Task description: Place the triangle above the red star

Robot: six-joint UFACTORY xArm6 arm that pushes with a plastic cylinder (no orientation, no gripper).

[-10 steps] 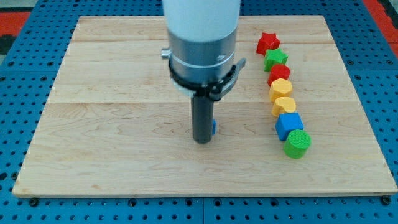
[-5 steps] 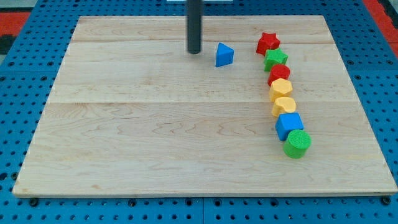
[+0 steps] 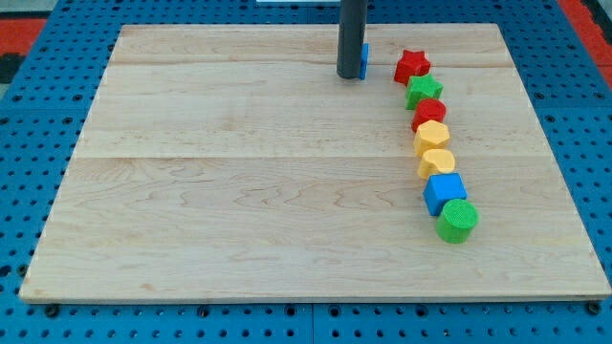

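The blue triangle block (image 3: 364, 60) is mostly hidden behind my rod; only a thin blue edge shows on the rod's right side, near the view's top. My tip (image 3: 349, 75) rests on the board right against the triangle's left side. The red star (image 3: 412, 66) lies to the right of the triangle, at about the same height in the view, with a gap between them.
Below the red star a column of blocks runs down the right side: a green star (image 3: 424, 91), a red block (image 3: 429, 113), two yellow blocks (image 3: 431, 136) (image 3: 436, 161), a blue cube (image 3: 445, 192) and a green cylinder (image 3: 457, 221). The wooden board (image 3: 239, 191) sits on a blue pegboard.
The rod moved from mid-board to the top, then right against the triangle. The blue triangle moved from mid-board up to near the top and now a little further right and up.
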